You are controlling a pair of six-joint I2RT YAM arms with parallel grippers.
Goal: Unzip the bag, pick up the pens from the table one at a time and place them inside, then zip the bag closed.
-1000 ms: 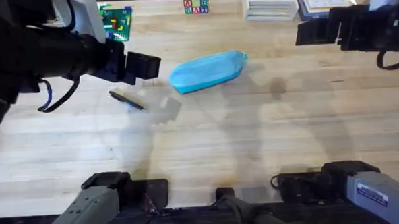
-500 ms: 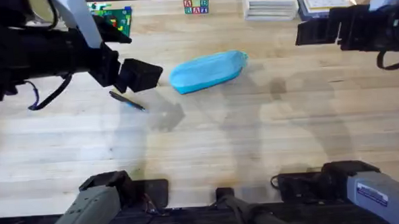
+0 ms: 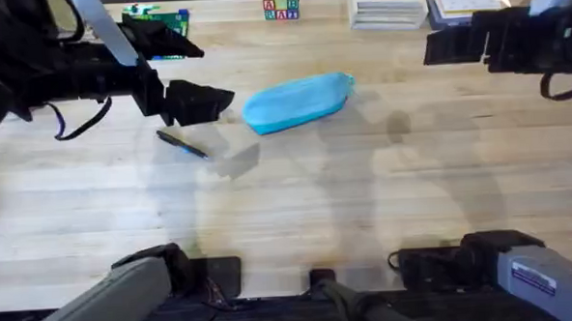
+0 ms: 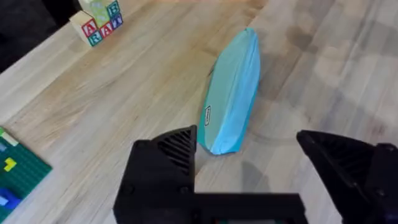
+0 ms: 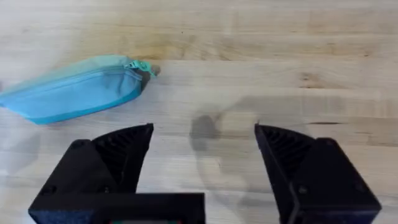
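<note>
Overhead view, largest to smallest. We see the tabletop (image 3: 365, 205) carrying the task's things in the upper middle of the frame. The bag (image 3: 296, 103) lies flat there, its long axis running slightly up toward the right. We judge it still zipped shut: in the right wrist view the zip line runs unbroken to the pull at the tapered end, so the first step is not yet done. One of the pens (image 3: 182, 144) lies on the wood at the left of centre, near the bag's blunt end but apart from it; we see no other pen.

The left gripper (image 3: 206, 98) hangs above the tabletop between pen and bag, just left of the bag's blunt end. Its jaws stand wide apart and hold nothing; in its wrist view the bag (image 4: 231, 93) lies beyond the two black fingers. The right gripper (image 3: 455, 45) waits at the upper right, well apart from the bag, jaws likewise wide and empty.
</note>
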